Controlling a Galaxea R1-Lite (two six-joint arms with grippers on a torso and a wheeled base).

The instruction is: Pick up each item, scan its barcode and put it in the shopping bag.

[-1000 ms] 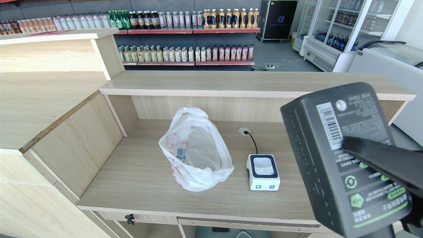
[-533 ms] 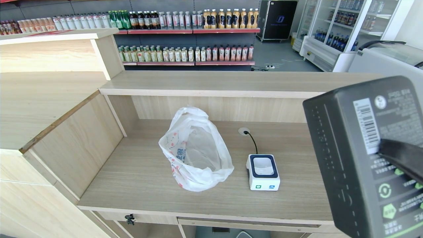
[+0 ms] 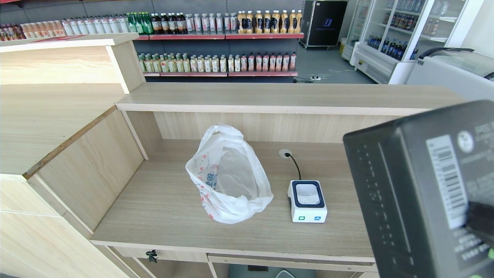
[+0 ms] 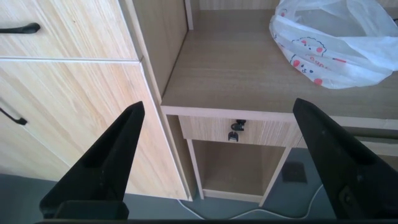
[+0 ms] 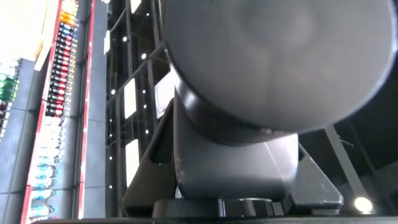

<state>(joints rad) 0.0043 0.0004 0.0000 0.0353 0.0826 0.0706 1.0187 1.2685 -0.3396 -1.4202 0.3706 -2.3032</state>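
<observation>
A dark grey box (image 3: pixel 405 193) with a white barcode label (image 3: pixel 447 181) hangs high at the right, close to the head camera, its label side facing the camera. My right gripper (image 3: pixel 478 224) is shut on it; one black finger lies over the label. In the right wrist view the dark item (image 5: pixel 267 62) sits between the jaws. The white shopping bag (image 3: pixel 227 177) stands open mid-counter, with the white scanner (image 3: pixel 307 200) just right of it. My left gripper (image 4: pixel 217 106) hangs open and holds nothing, low off the counter's front left; the shopping bag (image 4: pixel 336 37) lies beyond it.
The wooden counter (image 3: pixel 173 216) has a raised ledge (image 3: pixel 270 96) behind and a side panel (image 3: pixel 92 166) on the left. The scanner's cable runs to a hole (image 3: pixel 285 153). A drawer lock with a key (image 4: pixel 234 130) sits under the front edge.
The held box has shifted to the right and come lower and closer to the head camera, with the right finger now near the frame's right edge. Bag and scanner have not moved.
</observation>
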